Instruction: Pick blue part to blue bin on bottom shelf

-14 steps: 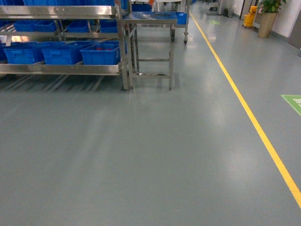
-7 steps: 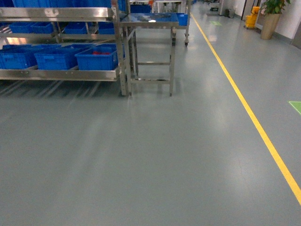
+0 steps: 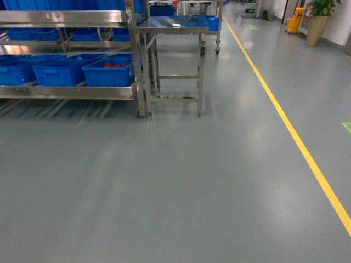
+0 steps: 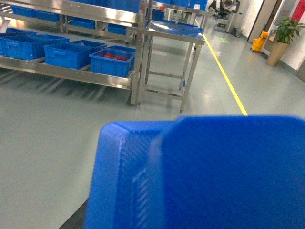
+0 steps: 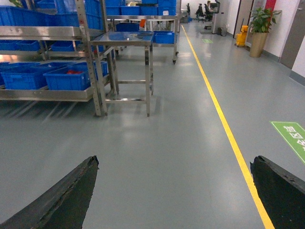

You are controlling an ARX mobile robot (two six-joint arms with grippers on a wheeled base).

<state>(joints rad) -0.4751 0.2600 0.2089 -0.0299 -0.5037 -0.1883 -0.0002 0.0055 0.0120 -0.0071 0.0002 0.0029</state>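
Bottom shelf (image 3: 66, 91) nearer; blue part (image 4: 200, 171) fills left wrist view (grip hidden), right gripper (image 5: 174, 162) spread.

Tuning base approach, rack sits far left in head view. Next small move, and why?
Probably drive the base forward-left toward the bottom shelf: it lies across bare floor, seemingly beyond arm reach. The blue part fills the left wrist view, apparently carried; the right gripper is open and empty.
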